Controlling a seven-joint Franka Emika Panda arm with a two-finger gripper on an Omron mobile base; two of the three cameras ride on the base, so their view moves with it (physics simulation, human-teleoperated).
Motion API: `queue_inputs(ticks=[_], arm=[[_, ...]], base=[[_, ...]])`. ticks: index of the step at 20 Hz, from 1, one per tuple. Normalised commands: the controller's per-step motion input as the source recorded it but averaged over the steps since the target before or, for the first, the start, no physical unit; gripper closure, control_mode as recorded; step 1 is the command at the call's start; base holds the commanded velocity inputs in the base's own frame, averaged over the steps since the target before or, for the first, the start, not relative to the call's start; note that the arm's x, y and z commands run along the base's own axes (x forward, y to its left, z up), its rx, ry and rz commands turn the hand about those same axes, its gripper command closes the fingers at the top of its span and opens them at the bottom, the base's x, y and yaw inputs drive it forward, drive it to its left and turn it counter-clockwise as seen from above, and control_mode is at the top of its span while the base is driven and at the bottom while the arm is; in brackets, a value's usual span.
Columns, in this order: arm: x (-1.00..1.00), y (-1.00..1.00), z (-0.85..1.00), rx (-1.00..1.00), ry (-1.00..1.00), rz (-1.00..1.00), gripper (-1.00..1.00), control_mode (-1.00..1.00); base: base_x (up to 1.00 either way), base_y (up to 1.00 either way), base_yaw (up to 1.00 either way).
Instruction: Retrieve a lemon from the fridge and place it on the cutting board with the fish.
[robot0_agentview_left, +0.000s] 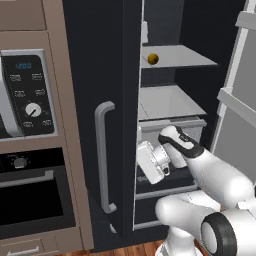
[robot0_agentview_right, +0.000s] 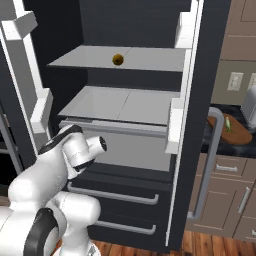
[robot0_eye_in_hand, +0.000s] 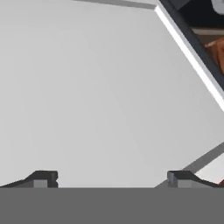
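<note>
Brown cabinetry frames the left of the left base view, where a microwave (robot0_agentview_left: 25, 95) with a dial sits above an oven (robot0_agentview_left: 32, 197). Just right of that column stands the fridge (robot0_agentview_left: 100, 75), dark charcoal, its left door partly open and carrying a long grey bar handle (robot0_agentview_left: 104, 156). Right of that door the fridge stands open, showing grey shelves and drawers. The lemon (robot0_agentview_left: 153, 59) rests on the upper shelf (robot0_agentview_left: 190, 56), near that shelf's left end in this view, dim yellow in the shade of the cabinet. Below it is a second, bare shelf (robot0_agentview_left: 167, 101), and under that the drawer fronts. The arm's white wrist reaches in front of the drawers, well below the lemon.

In the right base view the lemon (robot0_agentview_right: 118, 60) lies near the middle of the upper shelf (robot0_agentview_right: 150, 59), with the arm's wrist low at the left, in front of the drawers. Further right, past the fridge's door edge and its grey handle (robot0_agentview_right: 210, 165), a dark table (robot0_agentview_right: 220, 145) carries the cutting board (robot0_agentview_right: 237, 134), reddish-brown, with the slender greenish fish (robot0_agentview_right: 227, 123) lying on it. Lemon and board are well apart.

In the hand view the pincer (robot0_eye_in_hand: 112, 179) is spread wide, its two dark fingertips (robot0_eye_in_hand: 43, 178) far apart with nothing between them, facing a plain pale grey surface.
</note>
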Motion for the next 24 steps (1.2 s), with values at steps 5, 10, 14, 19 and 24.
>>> queue_inputs(ticks=[5,10,14,19,24], arm=[[0.33,0.26,-0.47,0.09,0.00,0.17,-1.00,-1.00],[0.21,0.37,-0.34,0.08,0.00,0.17,-1.00,-1.00],[0.06,0.56,-0.28,0.02,0.00,0.10,-1.00,-1.00],[0.00,0.62,-0.25,0.00,0.00,0.01,-1.00,-1.00],[0.00,0.62,-0.21,0.00,-0.03,-0.02,-1.00,-1.00]], base=[[0.00,0.00,0.00],[0.00,0.00,0.00],[0.00,0.00,0.00],[0.00,0.00,0.00],[0.00,0.00,0.00]])
